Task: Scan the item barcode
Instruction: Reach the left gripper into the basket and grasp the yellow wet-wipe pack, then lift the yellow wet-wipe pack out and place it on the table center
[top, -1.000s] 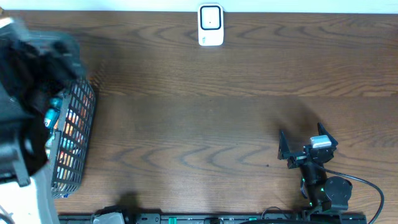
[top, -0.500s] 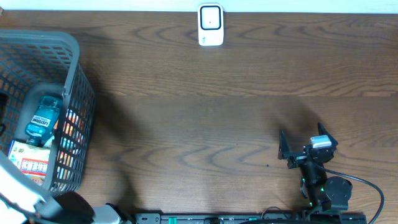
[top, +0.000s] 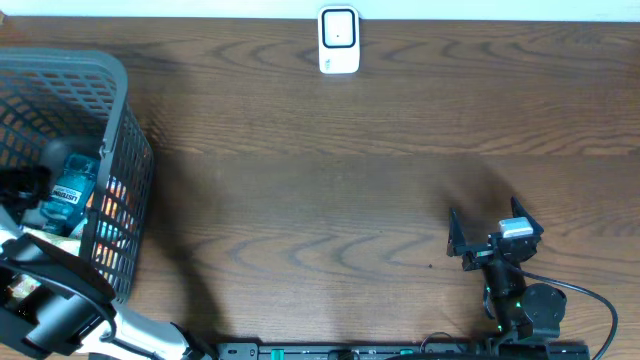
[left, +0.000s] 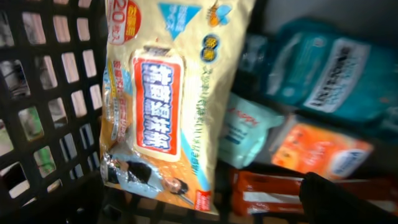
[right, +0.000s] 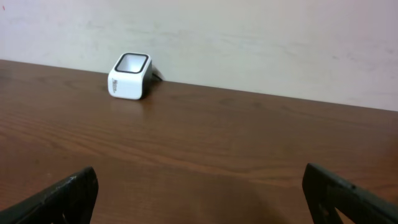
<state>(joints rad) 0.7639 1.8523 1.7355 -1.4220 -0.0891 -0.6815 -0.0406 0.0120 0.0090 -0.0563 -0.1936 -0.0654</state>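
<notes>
Two tools, both spread and empty. Left tool (top: 20, 188) inside the basket (top: 120, 90), yellow wipes pack (left: 168, 106) just ahead of it; we judge the pick in hand, closing on it next. Scanner (top: 339, 42) well beyond the right tool (top: 490, 226).

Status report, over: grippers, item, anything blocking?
Left gripper open, down in basket, holding nothing. Right gripper open, well above table. Wipes pack not yet picked. Basket wall around it.

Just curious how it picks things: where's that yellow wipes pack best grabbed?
Likely the wipes pack by its long edge away from the basket wall, coming down through the open top: it is flat, thin and leans on that wall.
</notes>
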